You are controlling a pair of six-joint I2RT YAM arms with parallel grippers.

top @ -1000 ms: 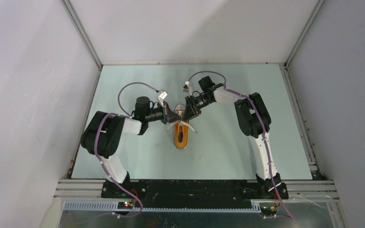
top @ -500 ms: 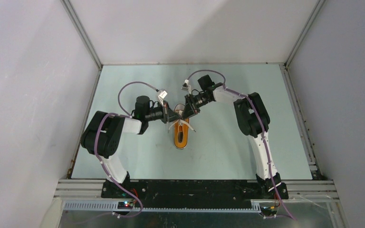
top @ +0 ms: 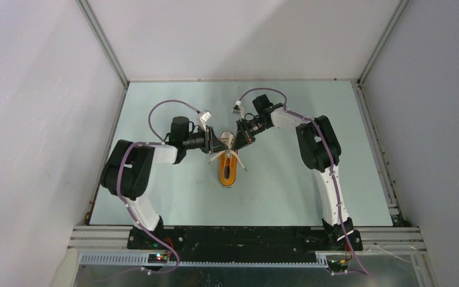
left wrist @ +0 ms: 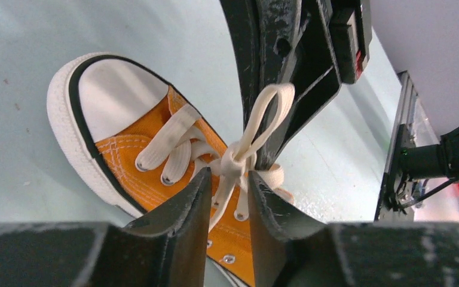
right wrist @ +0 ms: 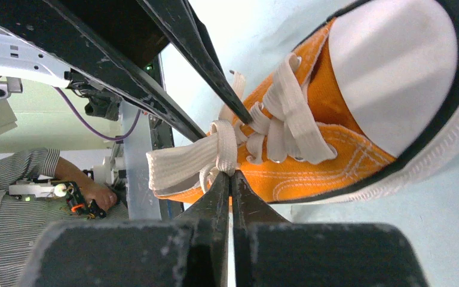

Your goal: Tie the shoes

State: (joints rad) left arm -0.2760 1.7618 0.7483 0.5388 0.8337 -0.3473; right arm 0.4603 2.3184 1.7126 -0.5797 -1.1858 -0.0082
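Note:
An orange sneaker point(top: 228, 171) with a white toe cap lies mid-table, toe toward the far side. Both grippers meet over its laces. My left gripper point(left wrist: 230, 175) is open, and a white lace strand point(left wrist: 226, 194) runs loosely through the gap between its fingers. My right gripper point(right wrist: 230, 174) is shut, its tips pinching the lace at the base of a flat loop point(right wrist: 179, 164) beside the knot. In the left wrist view that loop point(left wrist: 270, 107) stands up against the right gripper's fingers point(left wrist: 287, 60). From above, the left gripper point(top: 220, 144) and right gripper point(top: 233, 143) almost touch.
Grey enclosure walls and aluminium rails point(top: 388, 179) border the pale green table point(top: 287, 185). The two arm bases sit on the black plate point(top: 239, 236) at the near edge. A person's hand point(right wrist: 89, 194) shows beyond the table edge in the right wrist view.
The left gripper's jaws have opened and let go of the lace. The right gripper's jaws have shut on the lace by the knot. Both wrists shifted slightly toward the far side.

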